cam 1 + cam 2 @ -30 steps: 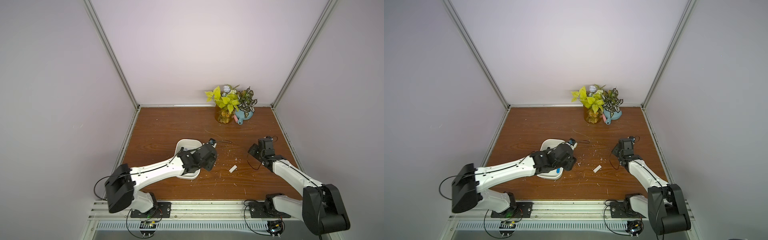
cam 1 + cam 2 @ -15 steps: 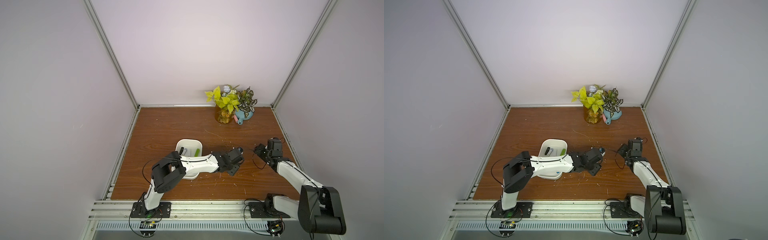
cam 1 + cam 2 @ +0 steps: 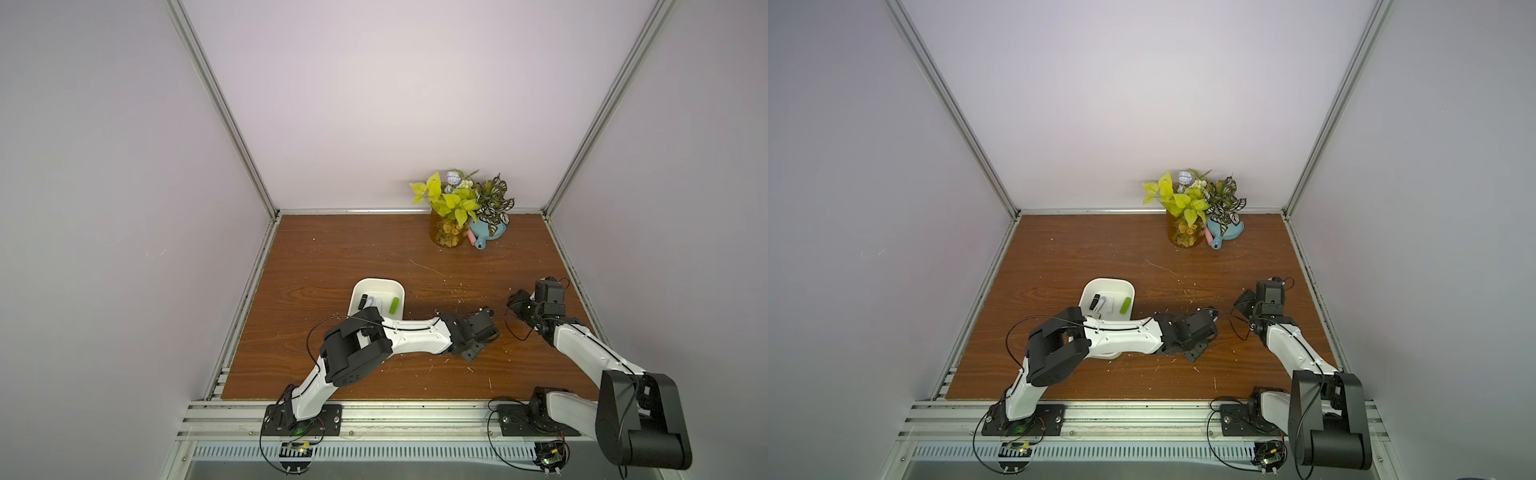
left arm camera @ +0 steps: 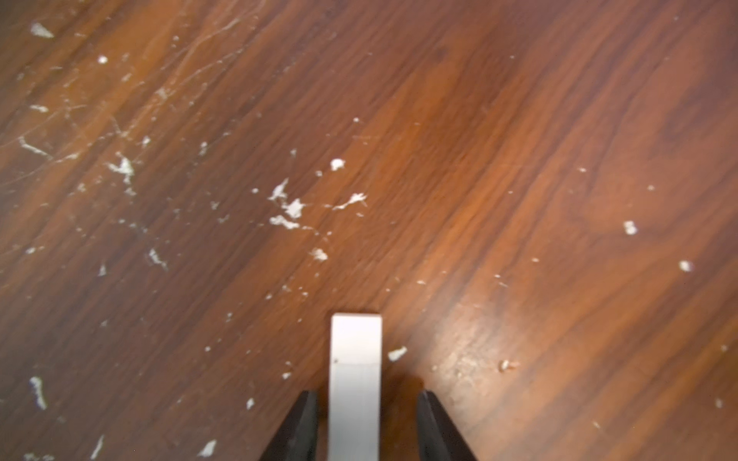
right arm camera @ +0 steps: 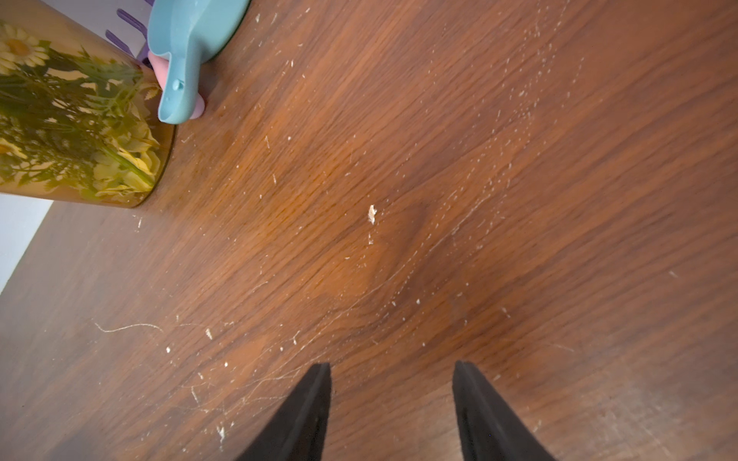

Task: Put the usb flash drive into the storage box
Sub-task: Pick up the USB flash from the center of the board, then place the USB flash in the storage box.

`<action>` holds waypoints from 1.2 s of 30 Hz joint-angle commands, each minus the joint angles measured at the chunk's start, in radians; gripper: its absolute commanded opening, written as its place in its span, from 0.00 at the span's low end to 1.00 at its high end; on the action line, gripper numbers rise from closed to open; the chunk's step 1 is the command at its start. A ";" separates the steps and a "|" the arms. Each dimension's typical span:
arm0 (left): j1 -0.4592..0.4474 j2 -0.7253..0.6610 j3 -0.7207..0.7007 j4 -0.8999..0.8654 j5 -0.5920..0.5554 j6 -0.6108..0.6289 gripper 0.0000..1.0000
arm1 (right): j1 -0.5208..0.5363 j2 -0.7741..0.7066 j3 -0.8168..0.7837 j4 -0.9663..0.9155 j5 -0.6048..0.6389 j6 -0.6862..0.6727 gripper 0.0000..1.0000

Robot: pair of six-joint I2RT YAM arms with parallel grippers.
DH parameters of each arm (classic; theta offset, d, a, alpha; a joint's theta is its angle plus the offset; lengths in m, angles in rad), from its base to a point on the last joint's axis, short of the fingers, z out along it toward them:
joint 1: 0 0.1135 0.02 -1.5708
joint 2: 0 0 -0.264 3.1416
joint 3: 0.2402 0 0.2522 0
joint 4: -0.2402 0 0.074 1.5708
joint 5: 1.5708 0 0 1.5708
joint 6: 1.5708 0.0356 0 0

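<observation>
Scuffed, faintly glossy wood-grain tabletop [image 4: 519,159] — matt white plastic flash drive [image 4: 354,359], amber glass vase [image 5: 80,119]

Pale lilac walls [image 3: 386,91], aluminium corner posts [image 3: 224,108], speckled wood tabletop [image 3: 332,257].

Storage box [image 3: 377,282] partly behind left arm [image 3: 415,337]

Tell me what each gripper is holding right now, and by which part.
Nothing is gripped yet. The left gripper straddles one end of the white flash drive, with gaps on both sides. The right gripper is open and empty.
</observation>
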 commanded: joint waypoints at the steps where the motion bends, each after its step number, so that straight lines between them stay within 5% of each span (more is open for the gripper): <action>1: -0.010 0.034 0.033 -0.060 -0.041 -0.012 0.35 | -0.006 -0.012 -0.008 0.024 -0.011 -0.017 0.55; 10: -0.012 0.021 0.009 -0.086 -0.103 -0.045 0.06 | -0.007 -0.010 -0.015 0.030 -0.008 -0.015 0.55; 21: -0.004 -0.255 0.003 -0.179 -0.254 -0.072 0.00 | -0.008 -0.028 -0.055 0.075 -0.022 -0.011 0.55; 29: 0.189 -0.757 -0.446 -0.192 -0.294 -0.189 0.00 | -0.008 -0.014 -0.045 0.083 -0.078 -0.021 0.55; 36: 0.297 -0.847 -0.648 -0.187 -0.264 -0.258 0.00 | -0.006 -0.003 -0.051 0.124 -0.096 -0.011 0.55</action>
